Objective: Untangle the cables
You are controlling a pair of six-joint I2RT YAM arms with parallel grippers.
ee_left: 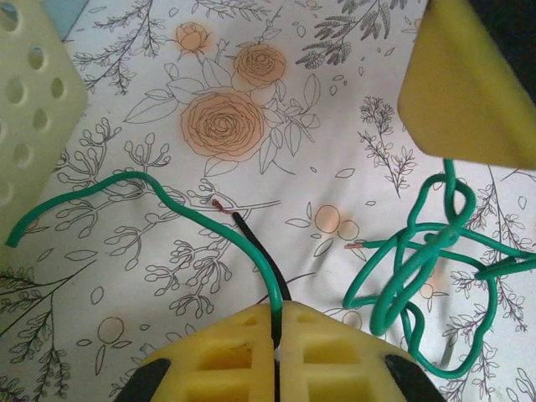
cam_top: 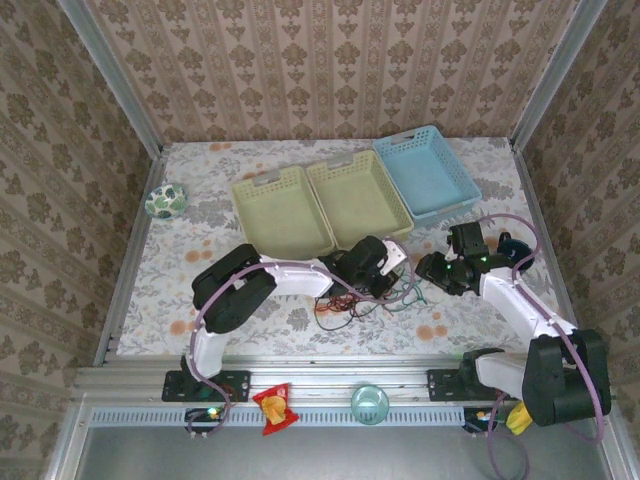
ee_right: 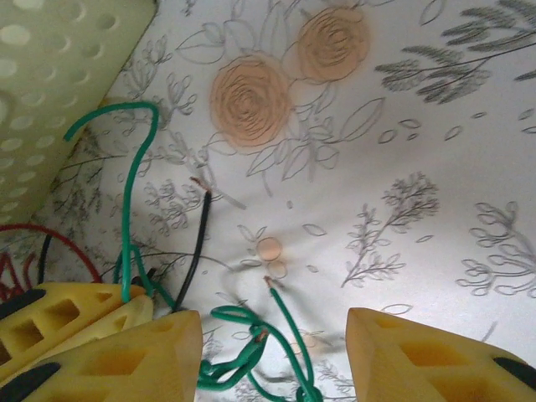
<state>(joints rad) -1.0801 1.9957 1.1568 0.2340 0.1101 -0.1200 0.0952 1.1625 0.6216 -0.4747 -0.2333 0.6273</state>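
Three baskets stand in a row toward the table's point(cam_top: 200, 180) far edge: the left yellow basket point(cam_top: 265, 182), the middle yellow basket point(cam_top: 340, 165) and the blue basket point(cam_top: 410, 138) near the far right corner, their floors bare. Just before the middle one lie the red cable point(cam_top: 335, 305), black cable point(ee_left: 251, 234) and green cable point(ee_left: 159, 188), loosely looped. The left gripper point(ee_left: 275, 322) is pressed together, pinching the green cable. The right gripper point(ee_right: 272, 335) stands spread over green coils

The cables point(cam_top: 345, 303) lie on the table point(cam_top: 200, 230). Behind the cables, three baskets point(cam_top: 340, 162) stand side by side. A ball point(cam_top: 165, 201) lies far left of the cables; a cup point(cam_top: 370, 404) and packet point(cam_top: 274, 408) sit before them.
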